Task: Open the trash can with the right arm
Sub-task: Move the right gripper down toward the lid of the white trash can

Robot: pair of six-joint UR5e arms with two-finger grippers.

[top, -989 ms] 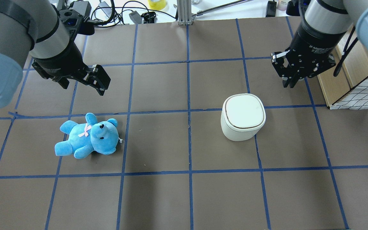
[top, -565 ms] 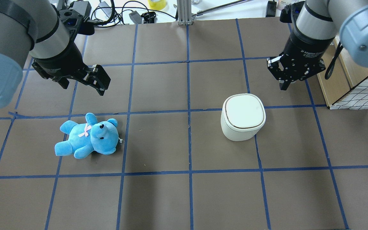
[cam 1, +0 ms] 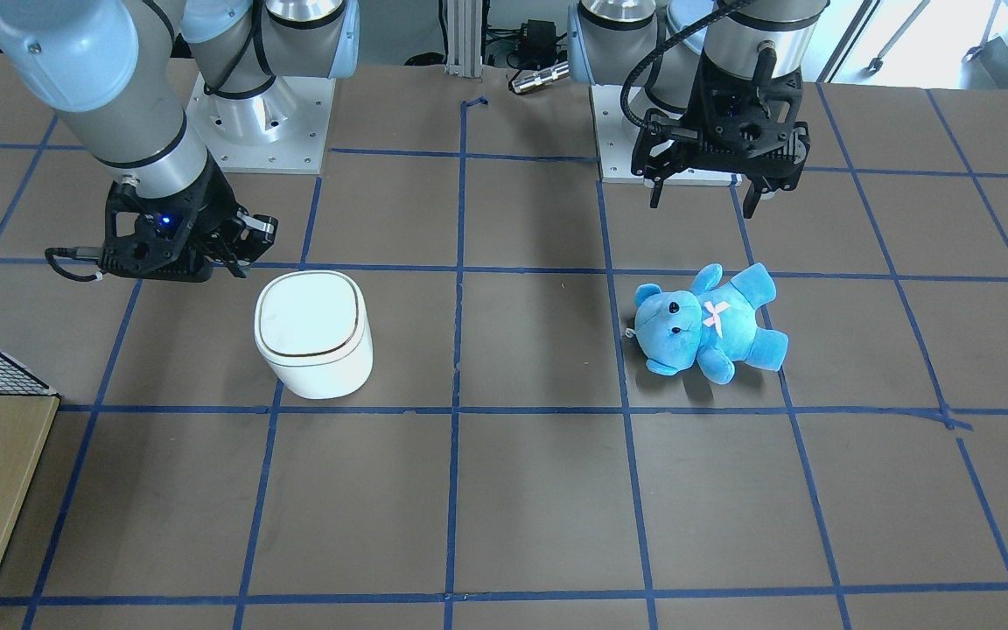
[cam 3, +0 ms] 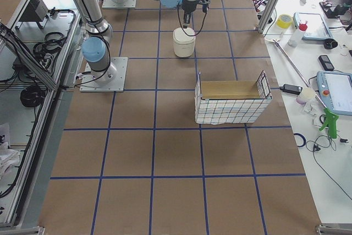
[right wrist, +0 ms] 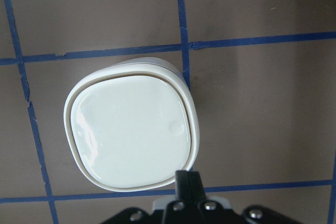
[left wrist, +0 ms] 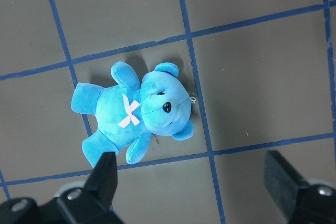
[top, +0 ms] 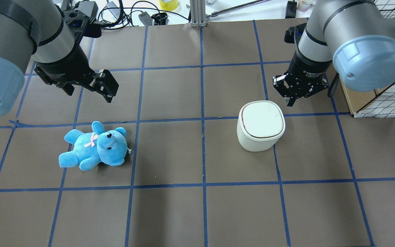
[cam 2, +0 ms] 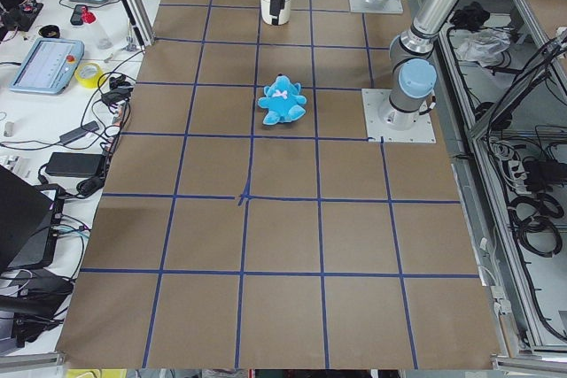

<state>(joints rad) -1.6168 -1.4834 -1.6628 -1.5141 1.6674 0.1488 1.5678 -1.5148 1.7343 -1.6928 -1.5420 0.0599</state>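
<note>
The white trash can (top: pixel 261 125) stands on the brown mat with its flat lid shut; it also shows in the front view (cam 1: pixel 311 332) and the right wrist view (right wrist: pixel 131 135). My right gripper (top: pixel 290 100) is shut and empty, and hangs just past the can's far right corner. In the right wrist view the right gripper (right wrist: pixel 186 179) sits at the lid's rim; I cannot tell whether it touches. My left gripper (top: pixel 110 91) is open and empty above the blue plush bear (top: pixel 94 147), as the left wrist view (left wrist: pixel 194 182) shows.
A wire-mesh basket with wooden boards (top: pixel 382 99) stands on the right part of the mat, close behind my right arm. Cables and small devices (top: pixel 122 13) lie along the far edge. The bear (cam 1: pixel 705 324) lies on my left half of the mat.
My right arm has come down and shut its gripper near the can's far right corner. The left arm, the bear and the can have not moved.
</note>
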